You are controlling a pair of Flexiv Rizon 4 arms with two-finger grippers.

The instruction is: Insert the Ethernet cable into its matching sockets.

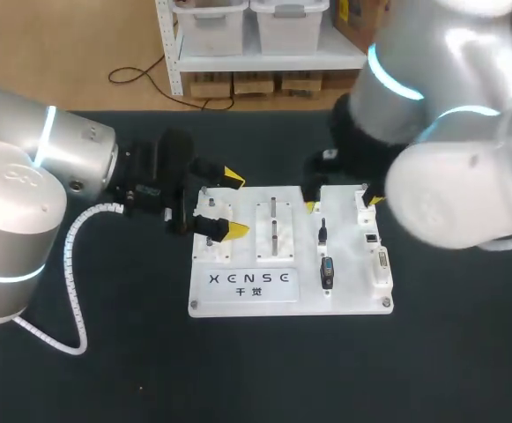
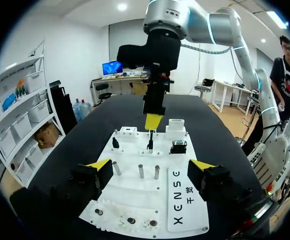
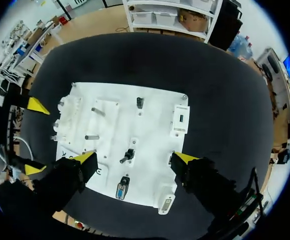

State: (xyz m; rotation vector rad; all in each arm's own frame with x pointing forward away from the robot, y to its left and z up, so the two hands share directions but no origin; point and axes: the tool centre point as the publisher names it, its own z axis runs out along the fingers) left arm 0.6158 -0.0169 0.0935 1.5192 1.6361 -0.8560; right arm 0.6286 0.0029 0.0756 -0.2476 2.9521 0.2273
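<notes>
A white socket board (image 1: pixel 351 284) (image 2: pixel 149 202) (image 3: pixel 152 127) lies mid-table. On its right half a short black plug (image 1: pixel 323 233) (image 3: pixel 129 156) (image 2: pixel 149 145) stands upright, with a black-and-blue connector (image 1: pixel 327 271) (image 3: pixel 122 191) just in front of it. I cannot tell which one is the Ethernet part. My right gripper (image 1: pixel 343 204) (image 3: pixel 135 159) hangs open above the board, the black plug below the gap between its fingers. My left gripper (image 1: pixel 234 204) (image 2: pixel 150 167) is open over the board's left edge, holding nothing.
The board also carries metal pegs (image 1: pixel 273 220) (image 2: pixel 141 171), a white socket block (image 3: pixel 179 120), a wide multi-pin socket (image 1: pixel 381 267) (image 3: pixel 165 204) and a printed label (image 1: pixel 249 284). Dark table cloth (image 1: pixel 106 370) surrounds the board.
</notes>
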